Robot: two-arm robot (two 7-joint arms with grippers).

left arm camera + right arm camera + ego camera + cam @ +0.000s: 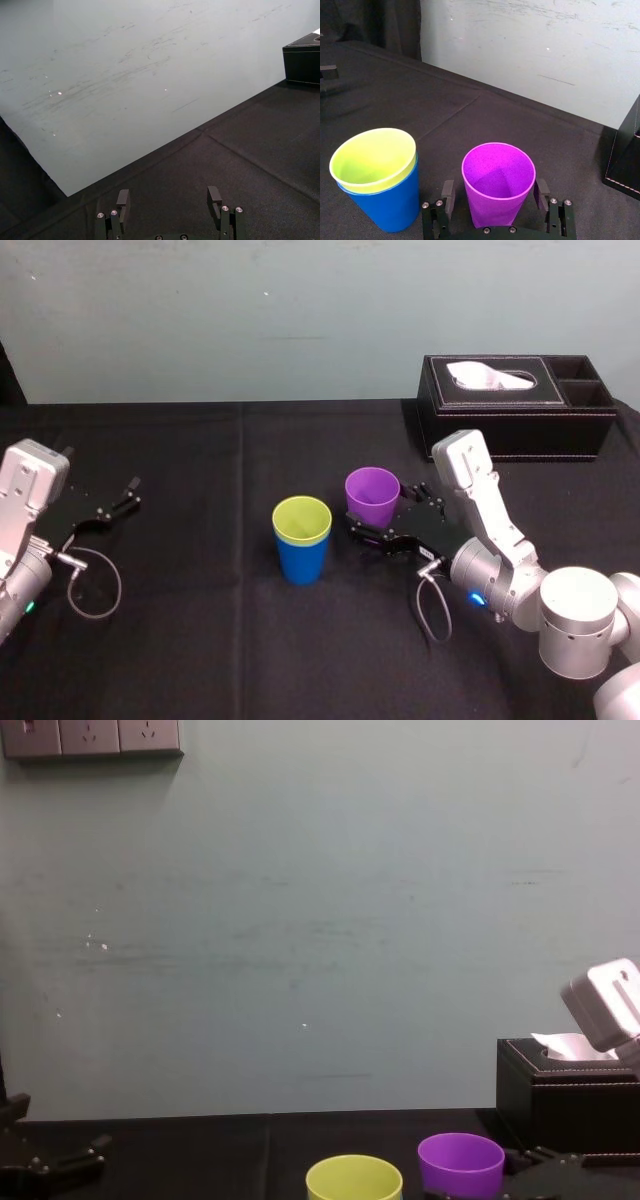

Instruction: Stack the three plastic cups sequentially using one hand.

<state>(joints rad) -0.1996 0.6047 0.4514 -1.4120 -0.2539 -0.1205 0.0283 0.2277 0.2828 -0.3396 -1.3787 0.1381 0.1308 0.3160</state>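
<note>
**A:** Item 1, tool state. What do we read for the right gripper [494,190]?

**B:** We read its two black jaws as spread wide, one on each side of the purple tapered plastic cup [372,495]. In the right wrist view we see a narrow strip of dark cloth between each jaw and the cup wall. We therefore log the cup as bracketed, not pinched.

**A:** Item 2, position of that cup?

**B:** In the head view it stands upright, mouth up, just right of the frame centre. The gripper body hides its foot in the wrist view, so we cannot tell whether the base rests on the cloth.

**A:** Item 3, the other two cups?

**B:** We find the yellow-green tapered plastic cup [302,518] nested inside the blue tapered plastic cup [303,560]. Only a band of the yellow-green rim shows above the blue rim. The pair stands upright at the centre of the head view, just left of the purple cup and apart from it.

**A:** Item 4, the left gripper [168,200]?

**B:** We place it low at the left edge of the head view, well apart from all three cups. Its jaws are parted with nothing between them.

**A:** Item 5, surroundings?

**B:** We note a black rectangular tissue box [520,415] with white tissue in its slot, at the upper right of the head view. It stands on the black cloth-covered table [200,450].
</note>
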